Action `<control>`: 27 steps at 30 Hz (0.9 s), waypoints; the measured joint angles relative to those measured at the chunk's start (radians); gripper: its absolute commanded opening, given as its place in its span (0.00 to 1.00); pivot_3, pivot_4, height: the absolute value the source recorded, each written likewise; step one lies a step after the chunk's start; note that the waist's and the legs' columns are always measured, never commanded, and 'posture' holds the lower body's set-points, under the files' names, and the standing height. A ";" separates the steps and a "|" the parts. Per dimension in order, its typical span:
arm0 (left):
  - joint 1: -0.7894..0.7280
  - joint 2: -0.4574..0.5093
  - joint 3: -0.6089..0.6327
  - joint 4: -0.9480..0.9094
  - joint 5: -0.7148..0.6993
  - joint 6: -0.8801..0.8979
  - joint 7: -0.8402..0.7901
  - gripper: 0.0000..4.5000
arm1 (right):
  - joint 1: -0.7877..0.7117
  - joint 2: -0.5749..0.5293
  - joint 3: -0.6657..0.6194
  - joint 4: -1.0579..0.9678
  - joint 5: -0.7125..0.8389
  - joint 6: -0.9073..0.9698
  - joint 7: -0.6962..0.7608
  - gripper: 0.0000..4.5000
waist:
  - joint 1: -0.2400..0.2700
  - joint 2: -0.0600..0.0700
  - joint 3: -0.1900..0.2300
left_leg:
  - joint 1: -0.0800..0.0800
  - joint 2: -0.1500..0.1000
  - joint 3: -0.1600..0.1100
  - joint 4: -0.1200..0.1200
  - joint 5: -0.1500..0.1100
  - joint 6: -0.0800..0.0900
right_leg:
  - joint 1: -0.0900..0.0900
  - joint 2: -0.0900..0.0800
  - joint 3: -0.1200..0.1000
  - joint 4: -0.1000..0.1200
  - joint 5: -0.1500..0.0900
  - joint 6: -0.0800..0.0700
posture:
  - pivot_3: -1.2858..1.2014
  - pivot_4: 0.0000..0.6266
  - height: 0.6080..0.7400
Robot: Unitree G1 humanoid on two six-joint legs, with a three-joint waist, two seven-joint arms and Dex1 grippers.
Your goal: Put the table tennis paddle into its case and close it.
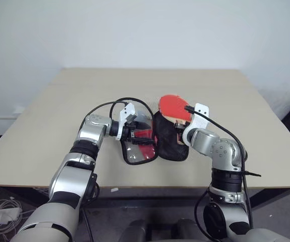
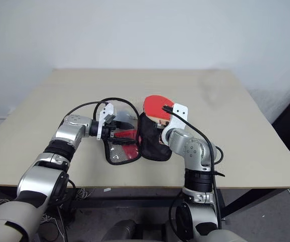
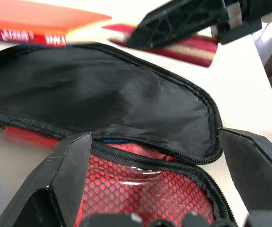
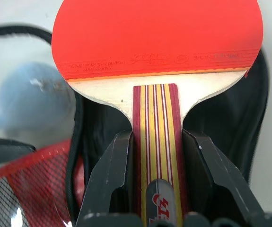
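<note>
The case lies unzipped and spread open near the table's front edge, black lining half on the right, clear-window and mesh half on the left. My right gripper is shut on the striped wooden handle of the table tennis paddle. It holds the red face tilted above the far end of the black lining. My left gripper stands open over the window half, one finger on each side of the zip edge and pointing across at the lining. A pale blue-grey round shape shows within the window half.
The beige table stretches wide to the far side and to both sides of the case. Black cables loop from both wrists over the case area. A white wall stands behind the table.
</note>
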 measured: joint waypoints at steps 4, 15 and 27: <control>0.000 0.000 0.000 0.000 0.001 0.000 -0.002 1.00 | 0.000 0.000 -0.012 0.020 0.027 0.000 -0.013 0.25 | 0.000 0.000 0.000 | 0.000 0.000 0.000 0.000 0.000 0.000 | 0.000 0.000 0.000 0.000 0.000 0.000 | 0.52 0.00 1.00; 0.000 0.000 0.000 0.011 0.005 -0.001 -0.002 1.00 | 0.000 0.000 -0.052 0.063 0.112 -0.012 -0.062 0.25 | 0.000 0.000 0.000 | 0.000 0.000 0.000 0.001 0.000 0.001 | 0.001 0.000 0.000 0.000 0.001 0.001 | 0.52 0.00 1.00; -0.005 -0.012 0.000 0.037 0.007 -0.016 -0.002 1.00 | 0.002 0.000 -0.039 0.042 0.146 0.013 -0.128 0.25 | 0.000 0.000 0.000 | 0.000 0.000 0.000 0.001 0.001 0.001 | 0.001 0.000 0.000 0.000 0.001 0.001 | 0.52 0.00 1.00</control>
